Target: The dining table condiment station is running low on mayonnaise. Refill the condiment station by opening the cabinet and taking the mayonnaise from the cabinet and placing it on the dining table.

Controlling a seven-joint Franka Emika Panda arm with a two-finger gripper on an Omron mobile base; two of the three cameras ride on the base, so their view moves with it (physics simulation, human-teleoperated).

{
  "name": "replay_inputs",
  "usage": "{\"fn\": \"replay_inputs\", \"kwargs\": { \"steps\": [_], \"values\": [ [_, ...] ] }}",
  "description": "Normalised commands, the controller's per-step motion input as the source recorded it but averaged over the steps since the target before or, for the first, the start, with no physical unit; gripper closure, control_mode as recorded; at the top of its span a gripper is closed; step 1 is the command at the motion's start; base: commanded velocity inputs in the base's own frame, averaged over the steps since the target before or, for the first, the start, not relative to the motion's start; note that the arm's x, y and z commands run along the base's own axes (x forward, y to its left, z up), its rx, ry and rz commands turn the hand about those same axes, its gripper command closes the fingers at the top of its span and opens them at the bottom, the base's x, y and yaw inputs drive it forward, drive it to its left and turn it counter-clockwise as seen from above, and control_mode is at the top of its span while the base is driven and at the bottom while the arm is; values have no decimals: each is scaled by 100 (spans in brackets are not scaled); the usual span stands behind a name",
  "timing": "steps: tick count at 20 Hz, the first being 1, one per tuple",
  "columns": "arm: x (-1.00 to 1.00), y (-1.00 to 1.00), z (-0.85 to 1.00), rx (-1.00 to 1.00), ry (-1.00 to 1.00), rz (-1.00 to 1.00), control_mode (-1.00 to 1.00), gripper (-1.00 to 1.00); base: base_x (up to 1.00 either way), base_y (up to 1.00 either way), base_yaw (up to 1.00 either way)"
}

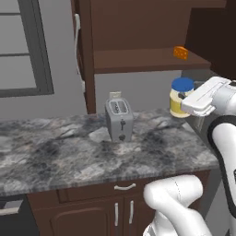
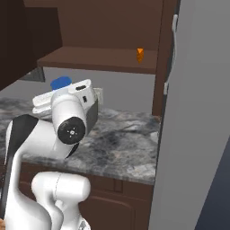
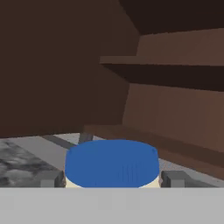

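Observation:
The mayonnaise (image 1: 180, 97), a cream-yellow jar with a blue lid (image 3: 112, 162), hangs in the air over the right end of the toaster counter. My gripper (image 1: 185, 99) is shut on it, a finger (image 3: 174, 178) on each side of the jar below the lid. In the right base view the lid (image 2: 60, 82) peeks out behind the hand. The cabinet (image 1: 138, 59) stands open above, its doors swung aside (image 2: 168, 54), with an orange wedge (image 1: 180, 52) on its lower shelf. The dining table is out of view.
A silver toaster (image 1: 119, 120) stands mid-counter on the grey marbled top (image 1: 55, 152). Low drawer-and-door units (image 1: 124, 186) sit beneath. A window (image 1: 23, 46) is at the left. A tall grey panel (image 2: 193, 134) borders the counter's right end.

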Motion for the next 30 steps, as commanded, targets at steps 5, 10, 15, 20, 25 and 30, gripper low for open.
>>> {"fn": "replay_inputs", "kwargs": {
  "steps": [5, 10, 15, 20, 25, 30],
  "values": [
    [0, 0, 0, 0, 0, 0, 100, 100, -95, 29, 47],
    [0, 0, 0, 0, 0, 0, 100, 100, -73, 68, 61],
    [0, 0, 0, 0, 0, 0, 100, 100, -58, 84, 69],
    [0, 0, 0, 0, 0, 0, 100, 100, -48, 92, 72],
    [0, 0, 0, 0, 0, 0, 100, 100, -40, 91, 75],
    [0, 0, 0, 0, 0, 0, 100, 100, -39, 82, 77]
  ]
}}
